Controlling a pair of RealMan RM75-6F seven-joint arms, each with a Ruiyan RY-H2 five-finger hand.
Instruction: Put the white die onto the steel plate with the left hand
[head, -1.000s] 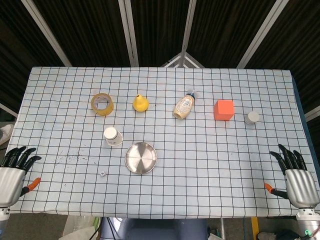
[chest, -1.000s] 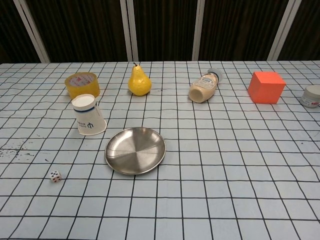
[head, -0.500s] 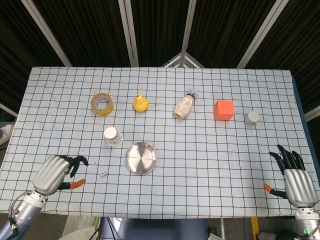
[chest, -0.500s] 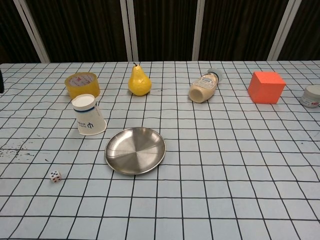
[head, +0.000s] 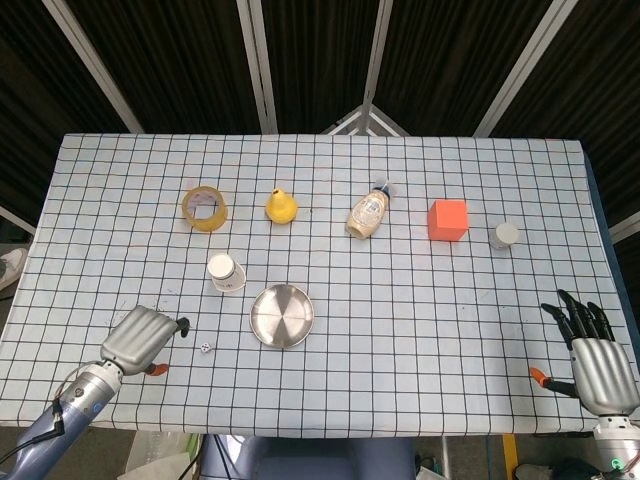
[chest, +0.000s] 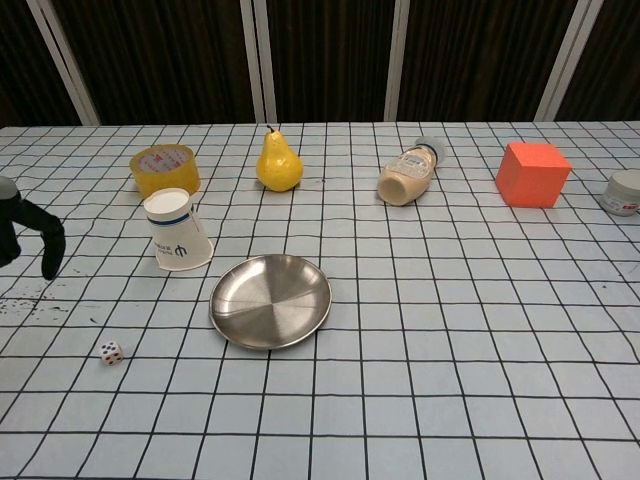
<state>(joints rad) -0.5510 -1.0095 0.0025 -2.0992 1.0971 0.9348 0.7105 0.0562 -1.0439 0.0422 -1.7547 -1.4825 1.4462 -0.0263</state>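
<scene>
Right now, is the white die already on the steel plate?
No, the white die lies on the checked tablecloth to the left of the steel plate, apart from it and not held.

So the left hand (head: 143, 335) has come in off the near left edge and moved over the table, and now it's sitting just left of the white die (head: 205, 347). Its dark fingers (chest: 48, 245) now poke into the chest view too.

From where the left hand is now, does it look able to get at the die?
Probably yes. The left hand is just left of the die, with only bare cloth between them; the cup and plate lie off that path.
</scene>
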